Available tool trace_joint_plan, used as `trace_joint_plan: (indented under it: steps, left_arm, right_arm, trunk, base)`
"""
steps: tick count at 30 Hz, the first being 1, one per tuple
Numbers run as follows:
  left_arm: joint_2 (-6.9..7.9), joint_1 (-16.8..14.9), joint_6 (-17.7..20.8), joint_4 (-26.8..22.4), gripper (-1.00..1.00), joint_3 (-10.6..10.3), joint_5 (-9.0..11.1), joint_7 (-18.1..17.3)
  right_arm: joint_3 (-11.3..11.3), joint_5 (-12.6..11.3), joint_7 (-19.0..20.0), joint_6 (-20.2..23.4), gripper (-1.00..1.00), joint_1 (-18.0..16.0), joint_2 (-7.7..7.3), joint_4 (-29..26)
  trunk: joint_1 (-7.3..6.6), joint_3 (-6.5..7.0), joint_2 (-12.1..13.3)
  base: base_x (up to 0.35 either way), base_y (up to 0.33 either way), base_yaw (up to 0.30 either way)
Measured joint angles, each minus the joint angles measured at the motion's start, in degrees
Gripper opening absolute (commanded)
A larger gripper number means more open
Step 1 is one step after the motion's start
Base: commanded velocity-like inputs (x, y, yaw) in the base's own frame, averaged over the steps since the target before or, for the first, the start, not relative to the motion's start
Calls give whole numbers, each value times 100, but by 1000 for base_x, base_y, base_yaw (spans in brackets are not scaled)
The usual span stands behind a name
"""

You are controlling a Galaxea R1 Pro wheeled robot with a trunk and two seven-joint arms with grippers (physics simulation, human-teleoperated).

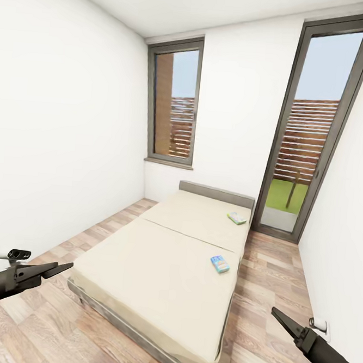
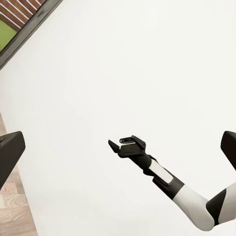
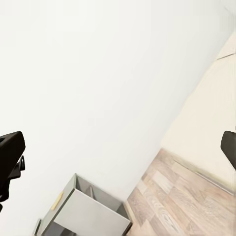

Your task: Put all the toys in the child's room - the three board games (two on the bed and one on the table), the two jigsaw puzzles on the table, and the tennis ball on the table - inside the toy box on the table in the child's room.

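The left pincer hangs low over the wood-plank floor off the bed's near left corner, its dark fingers spread wide apart and holding nothing, so it reads as open; in the left wrist view its two fingertips sit far apart at the frame's edges; that view also catches the right pincer against the white wall, its fingers spread open; the right pincer hovers above the floor off the bed's near right corner, likewise empty and open; the bed lies between the two arms, cream mattress in two parts, low grey headboard against the far wall; a blue-green board game rests flat near the bed's right edge, about midway along; a pale green-white board game lies near the far right corner, close to the headboard; the two are well apart; the right wrist view shows a grey cabinet with open shelves by the wall.
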Motion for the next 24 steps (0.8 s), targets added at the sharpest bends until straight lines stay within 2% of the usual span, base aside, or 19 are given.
trace_joint_plan:
  steps: [8, 24]
  left_arm:
    - [0, 1, 3, -1, 100, 1, 0, 1]
    - [-7, 2, 6, -2, 100, 2, 1, 1]
  right_arm:
    - [13, 6, -13, 5, 100, -1, 4, -52]
    - [18, 8, -42, 7, 100, -2, 5, -67]
  trunk:
    - [1, 0, 0]
    - [1, 0, 0]
  base:
    - [81, -101, 83]
    - [34, -7, 267]
